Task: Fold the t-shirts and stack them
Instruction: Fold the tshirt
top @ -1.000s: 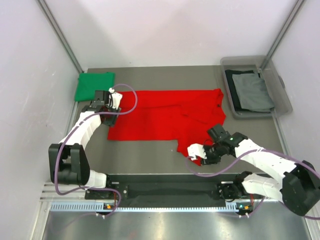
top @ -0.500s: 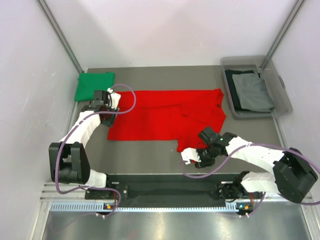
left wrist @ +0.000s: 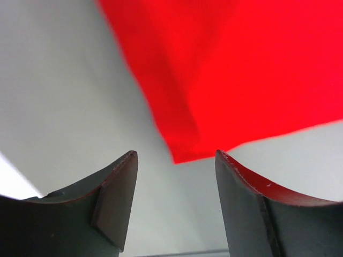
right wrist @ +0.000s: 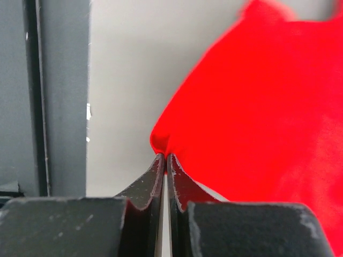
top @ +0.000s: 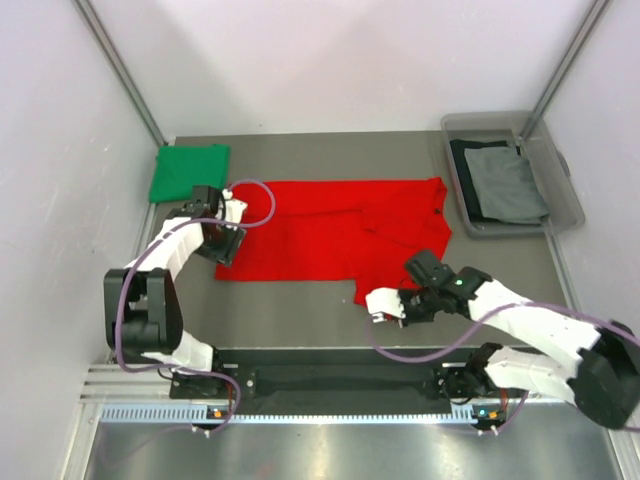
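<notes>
- My right claw (right wrist: 163, 160) is pressed together on a thin pinch of the red t-shirt (top: 330, 235), at the sleeve edge nearest the front of the table (top: 300, 312).
- My left claw (left wrist: 174, 163) is spread apart and empty. It hovers just above the shirt's near-left corner, which shows between the two fingers.
- The red t-shirt lies mid-table with its far side already folded over, collar toward the right, with some wrinkles near the collar.
- I judge the step to be gripping the near edge for a fold. To do it well, my left claw should drop onto that corner and close on it before either arm lifts. Both arms should then rise evenly, keeping the edge taut.
- My right pinch looks shallow, so a sharp tug could slip it free.
- A green t-shirt (top: 188, 170) sits folded at the far-left corner, near my left arm.
- A clear bin (top: 562, 218) at the far right holds a grey t-shirt (top: 505, 185) lying on a dark t-shirt (top: 465, 160).
- The surface is matte grey and smooth. Plain pale walls (top: 330, 60) close in three sides, and a metal rail (top: 300, 410) runs along the near edge.
</notes>
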Controlling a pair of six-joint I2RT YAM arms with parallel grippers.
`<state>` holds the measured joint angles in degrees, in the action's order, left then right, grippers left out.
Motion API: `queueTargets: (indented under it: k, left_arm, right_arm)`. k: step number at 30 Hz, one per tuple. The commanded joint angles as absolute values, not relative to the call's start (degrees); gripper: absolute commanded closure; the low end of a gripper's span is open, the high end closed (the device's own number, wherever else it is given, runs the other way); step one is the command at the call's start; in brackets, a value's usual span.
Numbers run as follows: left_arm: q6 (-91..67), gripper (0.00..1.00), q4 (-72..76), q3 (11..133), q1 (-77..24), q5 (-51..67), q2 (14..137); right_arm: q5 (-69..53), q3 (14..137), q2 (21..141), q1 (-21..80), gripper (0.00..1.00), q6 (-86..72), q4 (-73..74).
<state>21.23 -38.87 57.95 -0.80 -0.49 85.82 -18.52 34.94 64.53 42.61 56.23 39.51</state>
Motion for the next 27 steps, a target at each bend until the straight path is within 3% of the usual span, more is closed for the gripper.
queueTargets:
  k: [1,8,22,27]
  left_arm:
    - [23.0,0.36,-44.3,59.0,-0.4,5.1,88.0]
    - [23.3,0.38,-42.6,58.8,1.0,5.3,91.7]
    - [24.6,0.45,-40.7,56.4,3.0,3.6,95.1]
    - [24.8,0.62,-41.3,56.3,4.0,4.7,97.4]
  right_arm:
    - [-16.6,38.7,56.3,43.3,1.00,52.7,42.3]
    - [-13.5,38.6,51.3,43.3,0.99,49.0,43.2]
    - [-13.3,39.9,54.2,43.2,0.98,48.1,41.3]
    - [-12.5,39.7,53.9,43.2,0.98,47.9,41.5]
